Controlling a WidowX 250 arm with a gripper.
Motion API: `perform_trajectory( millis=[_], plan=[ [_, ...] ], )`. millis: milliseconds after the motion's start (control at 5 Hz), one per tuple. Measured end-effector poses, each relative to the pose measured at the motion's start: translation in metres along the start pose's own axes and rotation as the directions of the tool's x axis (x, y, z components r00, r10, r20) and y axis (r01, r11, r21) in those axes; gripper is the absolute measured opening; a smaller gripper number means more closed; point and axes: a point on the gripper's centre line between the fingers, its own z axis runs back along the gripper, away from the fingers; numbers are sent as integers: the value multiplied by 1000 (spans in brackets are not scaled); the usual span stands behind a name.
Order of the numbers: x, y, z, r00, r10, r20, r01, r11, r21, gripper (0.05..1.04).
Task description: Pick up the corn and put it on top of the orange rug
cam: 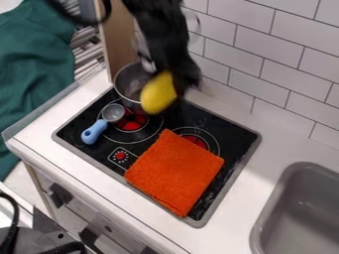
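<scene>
Right, black two-finger gripper (167, 75) clasping yellow oval corn (157, 95) above wall-side edge of black stovetop (233, 137); square orange cloth rug (175, 171) near opposite edge.

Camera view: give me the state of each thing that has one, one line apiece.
Corn, held aloft, off the rug
Tool, shut on the corn
Orange rug, spread flat on the stove
Metal pot, upright, partly hidden
Blue-handled pan, resting on the stove
</scene>
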Motion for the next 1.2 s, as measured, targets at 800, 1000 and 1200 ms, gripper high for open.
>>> perform_trajectory(
  millis=[800, 1000, 1200],
  plan=[
    [-66, -33, -42, 991, 117, -60, -120, 991, -54, 595],
    [-64, -25, -42, 990, 130, -52, -133, 990, -51, 594],
    [-53, -25, -42, 992, 126, -26, -128, 990, -62, 594]
  ],
)
